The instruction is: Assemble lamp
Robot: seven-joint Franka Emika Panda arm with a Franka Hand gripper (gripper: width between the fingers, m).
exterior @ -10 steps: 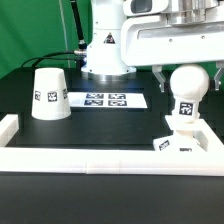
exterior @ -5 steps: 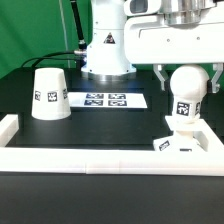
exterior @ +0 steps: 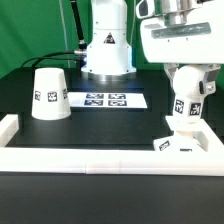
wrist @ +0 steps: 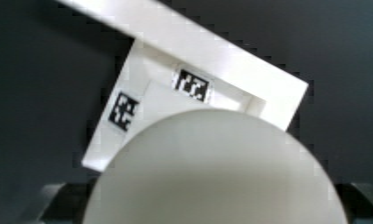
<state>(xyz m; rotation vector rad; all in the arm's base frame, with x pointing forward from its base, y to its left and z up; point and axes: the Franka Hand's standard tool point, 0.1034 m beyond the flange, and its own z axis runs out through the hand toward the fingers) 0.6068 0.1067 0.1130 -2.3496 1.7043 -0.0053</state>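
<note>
Exterior view: the dark counter (exterior: 110, 125) is being bordered along its near edge by a long white rail (exterior: 90, 158), with the white arm (exterior: 105, 45) being seen standing at the back. Toward the exterior view's left, the shade (exterior: 49, 93) is being carried by the counter, wide end down, just beside the marker board (exterior: 105, 100). Toward the exterior view's right, the tool (exterior: 190, 82) is being held slightly tilted, its fingers being pressed against both sides of the round head of the bulb (exterior: 186, 98). The bulb's neck is being supported by the small base (exterior: 180, 143), which is being kept close against the near rail. Through the wrist view, the bulb (wrist: 209, 170) is being shown large and blurred, with the tagged base (wrist: 151, 90) being glimpsed beyond it.
</note>
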